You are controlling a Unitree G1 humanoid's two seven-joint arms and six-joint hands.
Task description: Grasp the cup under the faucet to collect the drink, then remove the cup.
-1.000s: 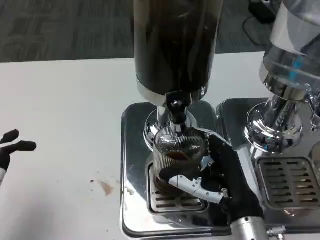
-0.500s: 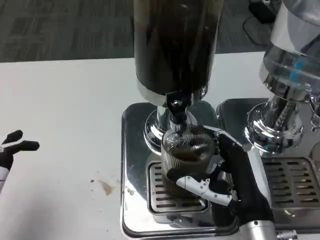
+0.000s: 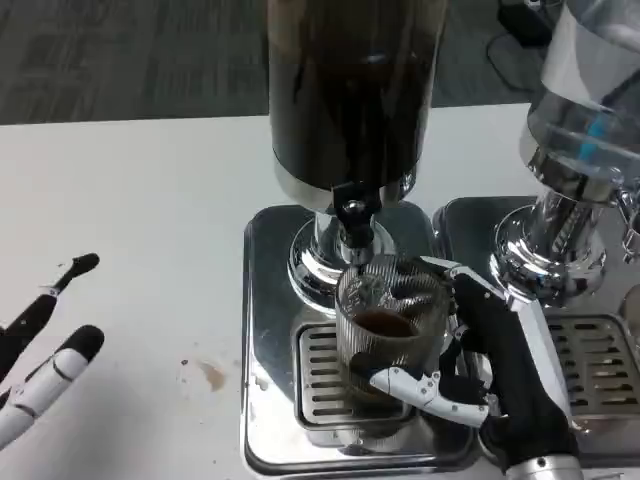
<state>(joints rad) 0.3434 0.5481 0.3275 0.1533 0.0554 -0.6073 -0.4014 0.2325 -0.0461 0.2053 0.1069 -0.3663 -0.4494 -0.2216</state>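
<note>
A ribbed clear cup [image 3: 388, 325] with dark drink in its bottom is held over the drip grate [image 3: 322, 375], just below and to the right of the black faucet [image 3: 352, 215]. My right hand [image 3: 480, 375] grips the cup from the right, thumb across its front and fingers behind. The tall dark drink dispenser [image 3: 350, 90] rises above on its shiny steel base [image 3: 268, 260]. At the picture's left edge my left hand [image 3: 45, 355] hovers over the white table with fingers spread, holding nothing.
A second dispenser [image 3: 585, 130] with a clear tank stands at the right on its own steel base and grate [image 3: 600, 370]. A small brown stain [image 3: 210, 375] marks the white table [image 3: 120, 220] left of the base.
My right hand has drawn the cup right and toward me, out from directly under the faucet. My left hand has come further into the picture from the left with fingers spreading.
</note>
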